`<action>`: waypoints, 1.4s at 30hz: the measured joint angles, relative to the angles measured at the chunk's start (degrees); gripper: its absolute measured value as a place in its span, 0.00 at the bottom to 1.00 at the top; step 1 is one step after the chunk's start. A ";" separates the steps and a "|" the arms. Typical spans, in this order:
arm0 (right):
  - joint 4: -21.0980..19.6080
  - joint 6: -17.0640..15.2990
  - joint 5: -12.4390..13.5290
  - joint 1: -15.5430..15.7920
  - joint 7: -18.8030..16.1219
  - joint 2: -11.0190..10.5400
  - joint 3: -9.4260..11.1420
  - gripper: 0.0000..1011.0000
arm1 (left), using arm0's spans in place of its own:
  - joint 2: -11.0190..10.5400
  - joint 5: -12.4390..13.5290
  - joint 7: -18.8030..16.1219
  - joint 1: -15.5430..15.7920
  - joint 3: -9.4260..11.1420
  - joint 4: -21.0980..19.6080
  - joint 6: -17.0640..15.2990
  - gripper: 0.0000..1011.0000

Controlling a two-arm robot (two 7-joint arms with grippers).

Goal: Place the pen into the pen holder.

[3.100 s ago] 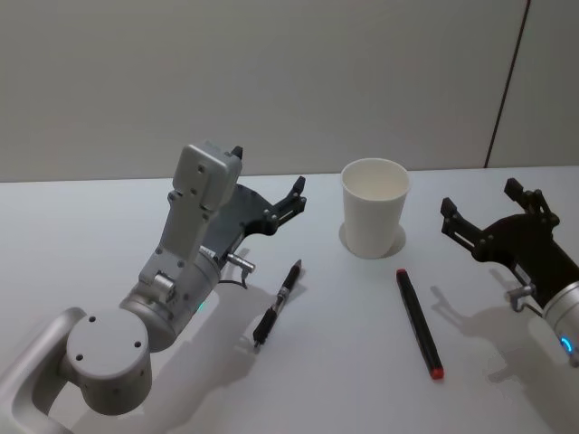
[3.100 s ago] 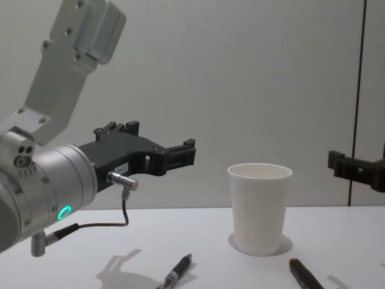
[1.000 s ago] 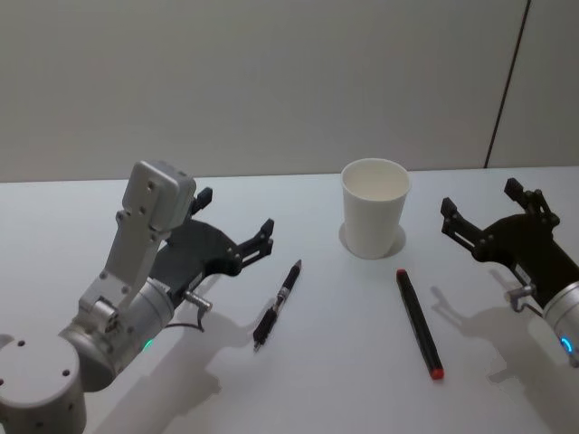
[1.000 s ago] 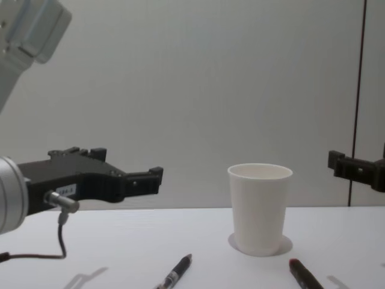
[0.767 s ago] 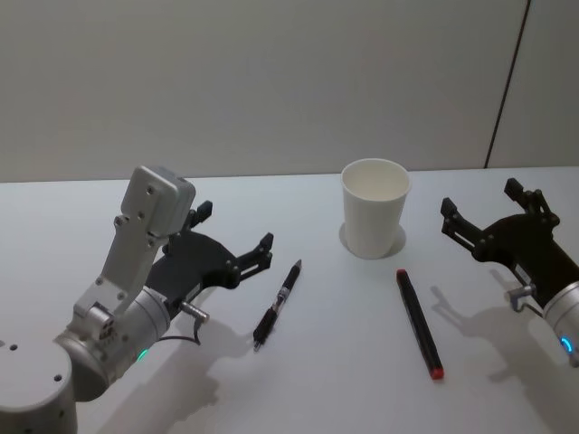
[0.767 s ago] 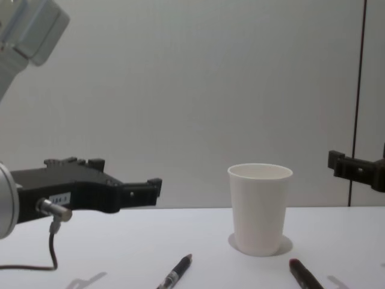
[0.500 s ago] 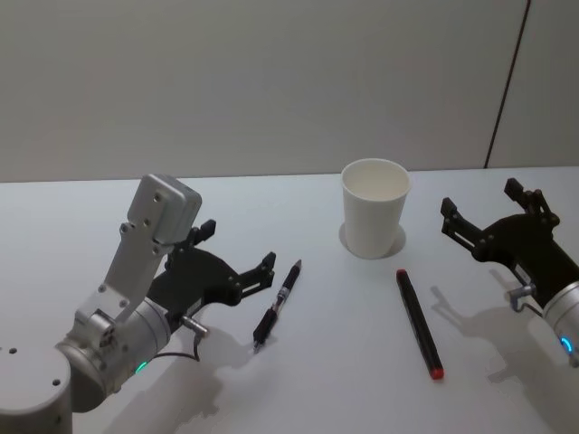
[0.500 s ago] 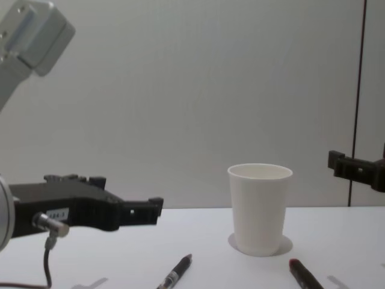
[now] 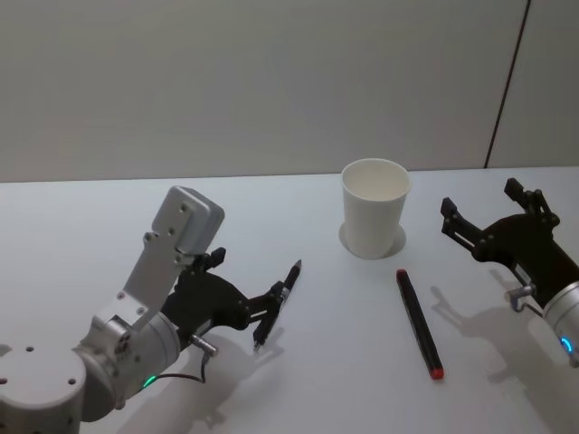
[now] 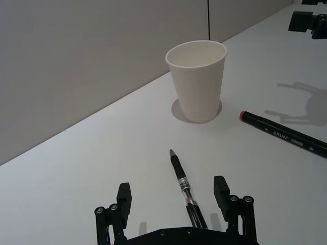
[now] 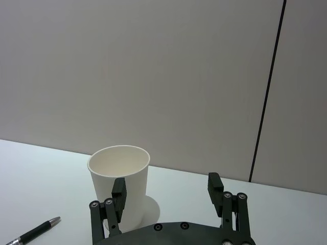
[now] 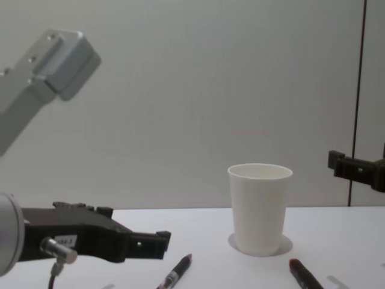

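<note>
The left end effector (image 9: 246,282), fingers spread, is hovering low at the head view's lower left, just beside the black pen (image 9: 288,280), which is lying on the white surface (image 9: 81,217). The pen holder (image 9: 374,212) is standing upright, centre right. The right end effector (image 9: 480,199) is hanging spread at the right edge.

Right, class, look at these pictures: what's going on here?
The left end effector is low over the table, open, with its fingers close to the black pen, which lies flat and ungripped. The white paper cup stands upright and looks empty beyond it. The right end effector hovers open at the right, idle, near a red-tipped marker lying on the table.
</note>
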State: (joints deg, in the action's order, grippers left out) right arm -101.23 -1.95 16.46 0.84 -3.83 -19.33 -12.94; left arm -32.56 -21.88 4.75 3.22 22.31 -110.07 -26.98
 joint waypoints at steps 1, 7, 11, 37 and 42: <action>0.00 0.00 0.00 0.00 0.00 0.00 0.00 0.99 | 0.12 0.12 0.06 0.08 0.05 0.00 -0.36 0.99; 0.00 0.00 0.00 0.00 0.00 0.00 0.00 0.99 | 1.20 1.06 0.54 0.92 0.49 0.19 -3.63 0.99; 0.00 0.00 0.00 0.00 0.00 0.00 0.00 0.99 | 2.10 1.44 0.60 1.39 0.76 0.43 -5.76 0.99; 0.00 0.00 0.00 0.00 0.00 0.00 0.00 0.99 | 8.42 4.86 -2.70 3.68 2.82 3.12 -14.63 0.99; 0.00 0.00 0.00 0.00 0.00 0.00 0.00 0.99 | 9.29 5.96 -2.43 4.19 3.22 3.83 -15.34 0.99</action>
State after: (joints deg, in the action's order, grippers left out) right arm -101.23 -1.95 16.46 0.84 -3.82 -19.33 -12.94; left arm -23.26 -15.91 2.32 7.42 25.53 -106.23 -42.32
